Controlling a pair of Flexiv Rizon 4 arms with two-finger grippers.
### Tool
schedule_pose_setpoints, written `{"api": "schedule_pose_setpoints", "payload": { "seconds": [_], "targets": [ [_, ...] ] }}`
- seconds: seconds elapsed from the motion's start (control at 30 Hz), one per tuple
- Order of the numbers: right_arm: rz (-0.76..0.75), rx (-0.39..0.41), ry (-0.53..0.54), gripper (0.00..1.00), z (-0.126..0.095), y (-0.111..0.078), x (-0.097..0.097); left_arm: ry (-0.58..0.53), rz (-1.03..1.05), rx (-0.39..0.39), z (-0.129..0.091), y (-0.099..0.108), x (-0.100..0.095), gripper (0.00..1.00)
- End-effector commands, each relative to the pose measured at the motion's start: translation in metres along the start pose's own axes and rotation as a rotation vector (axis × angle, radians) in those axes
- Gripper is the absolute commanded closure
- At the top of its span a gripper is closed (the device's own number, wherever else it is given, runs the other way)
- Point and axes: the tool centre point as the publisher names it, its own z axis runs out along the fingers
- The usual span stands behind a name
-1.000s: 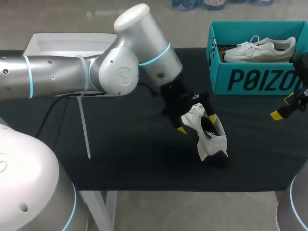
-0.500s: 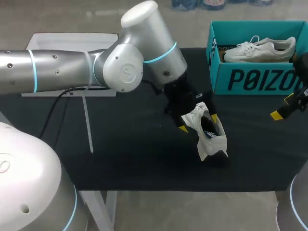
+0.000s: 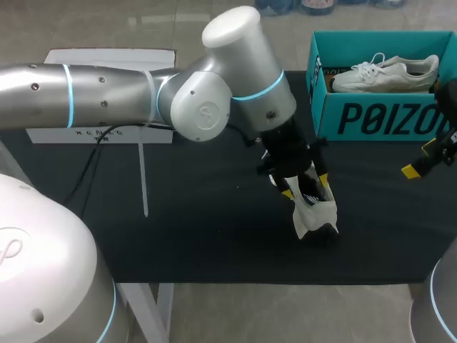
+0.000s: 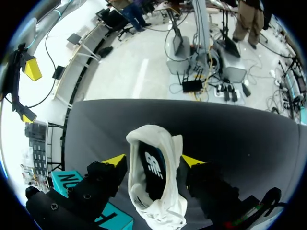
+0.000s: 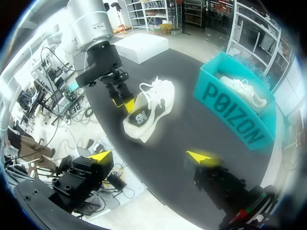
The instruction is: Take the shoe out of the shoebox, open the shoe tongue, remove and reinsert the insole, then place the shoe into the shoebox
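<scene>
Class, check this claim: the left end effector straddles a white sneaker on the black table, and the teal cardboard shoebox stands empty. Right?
No. The teal cardboard shoebox is not empty: a second white lace-up sneaker lies in it, as the head view shows. The rest holds.

left arm (image 3: 107, 100): silver tubes, rounded pale caps, cyan light rings, dark screw dots, black cable | left gripper (image 4: 153, 161): black blocks, yellow tips | right gripper (image 5: 149, 156): black, round screws, yellow tips
</scene>
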Motion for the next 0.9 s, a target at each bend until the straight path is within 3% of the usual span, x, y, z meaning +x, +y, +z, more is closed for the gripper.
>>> {"api": "schedule_pose_setpoints", "payload": {
  "seconds": [0.03,0.27,0.9],
  "targets": [
    [0.0,-0.001,-0.002,0.0,0.001,-0.001,0.001,0.039,-0.013,0.009,0.013,0.008,-0.02,1.0],
    [0.0,-0.001,-0.002,0.0,0.001,-0.001,0.001,0.08,-0.065,0.026,0.028,0.018,-0.019,1.0],
    [0.0,-0.001,-0.002,0.0,0.001,-0.001,0.001,0.136,-0.14,0.055,0.065,0.02,-0.011,1.0]
  ]
}}
